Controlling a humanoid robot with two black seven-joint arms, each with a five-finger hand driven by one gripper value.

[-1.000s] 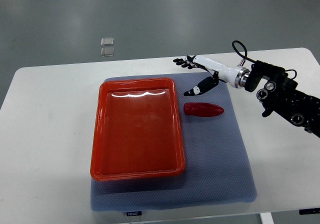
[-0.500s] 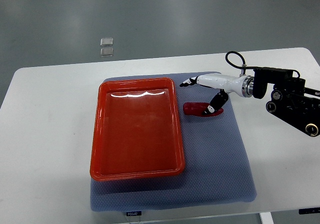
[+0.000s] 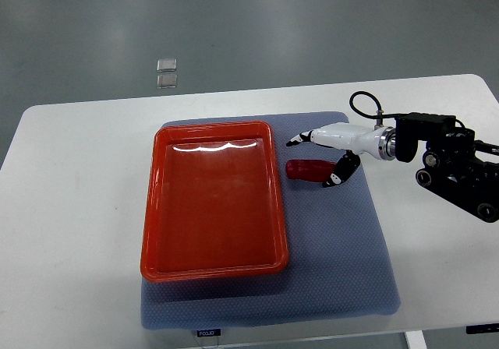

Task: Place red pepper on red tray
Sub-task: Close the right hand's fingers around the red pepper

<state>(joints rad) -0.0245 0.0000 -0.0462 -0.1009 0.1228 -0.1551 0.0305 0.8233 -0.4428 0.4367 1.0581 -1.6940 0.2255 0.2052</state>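
Now the right hand (image 3: 321, 160) sits lower and closer over the pepper (image 3: 306, 169) than it did a second ago, when it hovered beyond it near the mat's far edge. Since half a second ago it has shifted only slightly, with the fingers (image 3: 300, 139) reaching past the pepper's far side and the thumb (image 3: 340, 175) down at its right end. So the hand is bracketing the pepper, spread fairly wide, and does not appear to have closed on it (contact at the thumb tip is too small to judge). The pepper itself has not moved: it lies flat on the mat (image 3: 335, 248), just beside the tray's right rim, pointing along the table's width.

That reads as the grasp being set up, with the lift and carry not yet begun. The left arm is out of view.

For room, the tray (image 3: 156, 209) is bare inside, so there is plenty of landing space. Its raised right rim stands between pepper and floor, so the pepper will likely need lifting over it rather than sliding. The gap between pepper and rim is narrow, which leaves little space for fingers on that side; the near side of the mat is open.
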